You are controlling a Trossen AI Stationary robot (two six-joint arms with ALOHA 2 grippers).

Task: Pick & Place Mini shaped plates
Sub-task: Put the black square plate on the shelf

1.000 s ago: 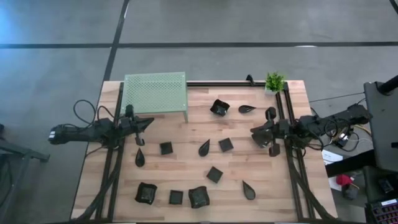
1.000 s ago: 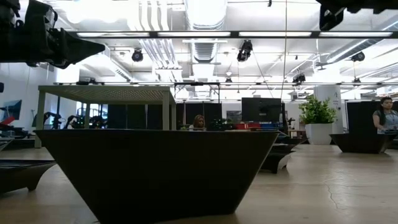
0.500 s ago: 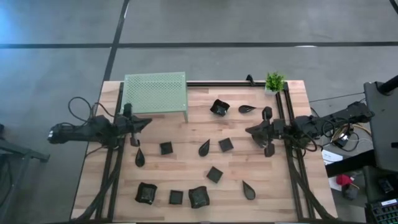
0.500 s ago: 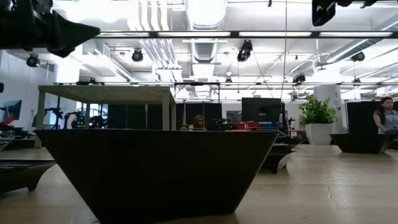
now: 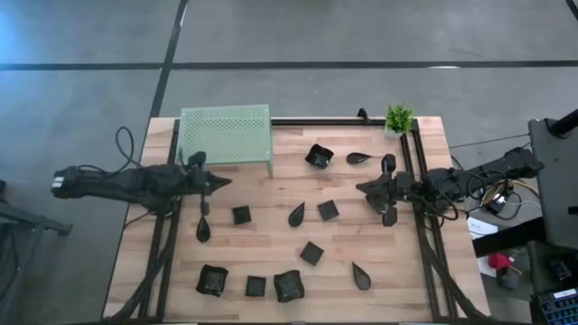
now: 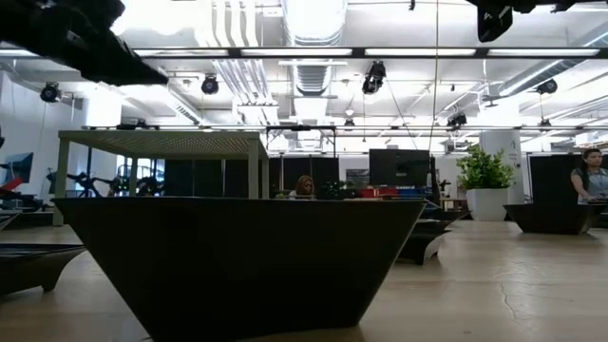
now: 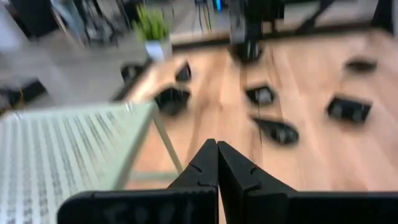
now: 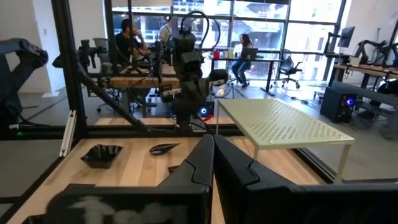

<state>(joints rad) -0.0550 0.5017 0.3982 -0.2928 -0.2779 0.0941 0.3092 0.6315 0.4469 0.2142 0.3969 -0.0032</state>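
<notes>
Left gripper (image 5: 219, 181), fingers pressed together, empty, hovers beside green stand (image 5: 226, 134). Right gripper (image 5: 361, 189) likewise closed. Advice: spread fingers before descending on nearest leaf plate (image 5: 203, 228).

Overhead, table-level and two facing wrist views, all sharing the green stand (image 5: 226, 135)

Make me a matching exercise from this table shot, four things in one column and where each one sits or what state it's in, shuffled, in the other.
Things:
1. green stand
2. potted plant
3. left gripper
4. right gripper

Places or states:
A. shut, by the table's right side
B. far right corner of the table
C. far left part of the table
D. shut, just in front of the stand

Pairs: 1-C, 2-B, 3-D, 4-A
</notes>
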